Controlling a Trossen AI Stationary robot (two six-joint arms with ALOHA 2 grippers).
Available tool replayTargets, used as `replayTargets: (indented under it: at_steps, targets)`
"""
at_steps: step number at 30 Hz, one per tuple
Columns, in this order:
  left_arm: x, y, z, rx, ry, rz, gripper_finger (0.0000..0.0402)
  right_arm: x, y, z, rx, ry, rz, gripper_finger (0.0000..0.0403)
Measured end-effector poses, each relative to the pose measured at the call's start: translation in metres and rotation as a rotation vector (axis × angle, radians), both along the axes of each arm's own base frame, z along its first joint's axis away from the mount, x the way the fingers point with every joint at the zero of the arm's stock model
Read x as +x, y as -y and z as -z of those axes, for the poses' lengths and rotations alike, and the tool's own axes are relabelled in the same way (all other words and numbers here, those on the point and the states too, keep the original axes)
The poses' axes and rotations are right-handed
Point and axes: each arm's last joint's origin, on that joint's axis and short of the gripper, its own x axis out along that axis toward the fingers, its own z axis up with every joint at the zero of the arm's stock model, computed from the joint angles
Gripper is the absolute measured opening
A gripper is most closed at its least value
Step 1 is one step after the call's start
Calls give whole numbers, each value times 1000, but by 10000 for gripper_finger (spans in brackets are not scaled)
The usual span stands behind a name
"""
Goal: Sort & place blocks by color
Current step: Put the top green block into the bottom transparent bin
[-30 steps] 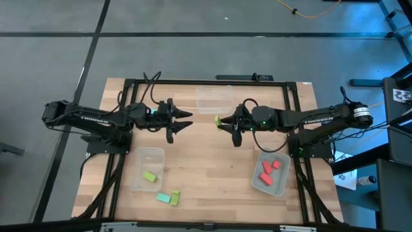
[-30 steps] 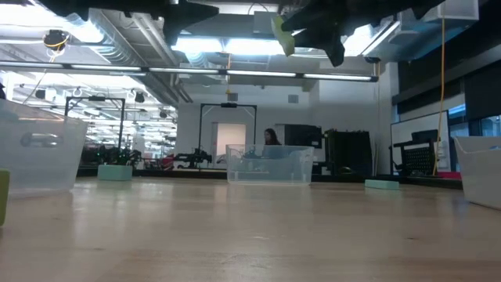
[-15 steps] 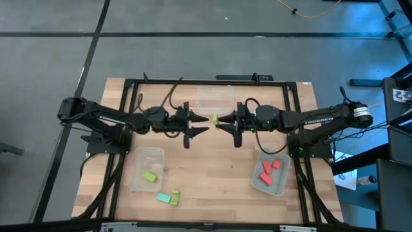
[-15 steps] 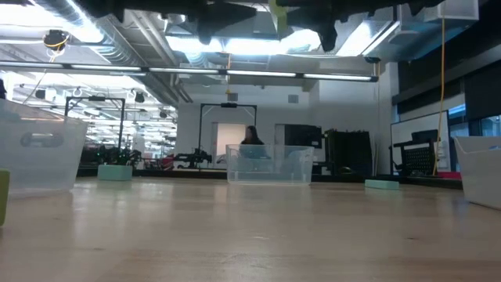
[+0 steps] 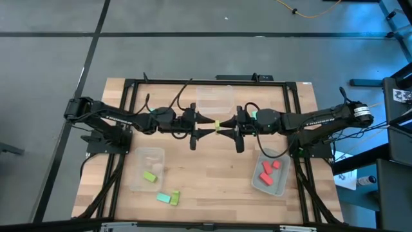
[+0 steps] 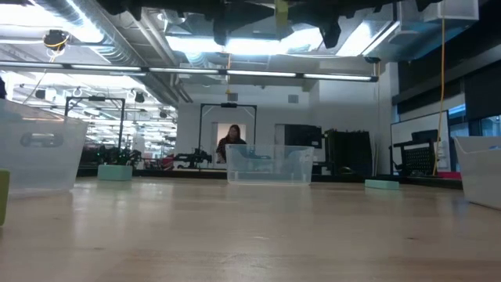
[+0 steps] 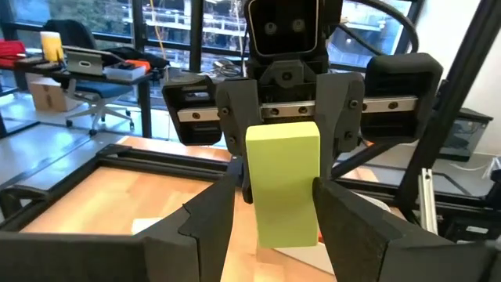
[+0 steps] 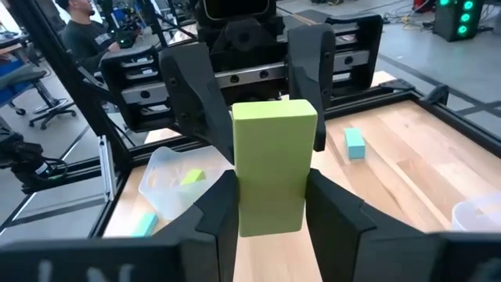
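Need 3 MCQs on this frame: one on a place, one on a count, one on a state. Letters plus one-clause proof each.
1. Where is the lime block?
A. In the left bin
B. In the air between both grippers
C. On the floor

2. How many red blocks lie in the right bin?
A. Three
B. None
C. Seven

3. How do the left gripper's jaws stand?
A. Open on either side of the block
C. Shut tight with nothing between
B. Out of sight

Answers:
1 B: the high view shows it above mid-table where the left gripper meets the right gripper.
2 A: three red pieces show there.
3 A: the right wrist view shows its fingers spread beside the block.
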Motion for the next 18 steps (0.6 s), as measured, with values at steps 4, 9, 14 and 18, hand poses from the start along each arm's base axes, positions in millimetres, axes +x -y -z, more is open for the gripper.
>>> replayTargets:
  at_steps: [4,9,14,18]
  targets:
    - [0,2,0,-2,1,5,172,0,0,0,-12,-6,-5,118]
    - [0,8,-1,-5,9,21,172,1,0,1,-18,-8,-4,118]
    - [1,9,-1,-4,9,34,172,1,0,1,-30,-8,-25,118]
    - [1,8,-2,-4,13,34,172,1,0,1,-24,-8,-24,118]
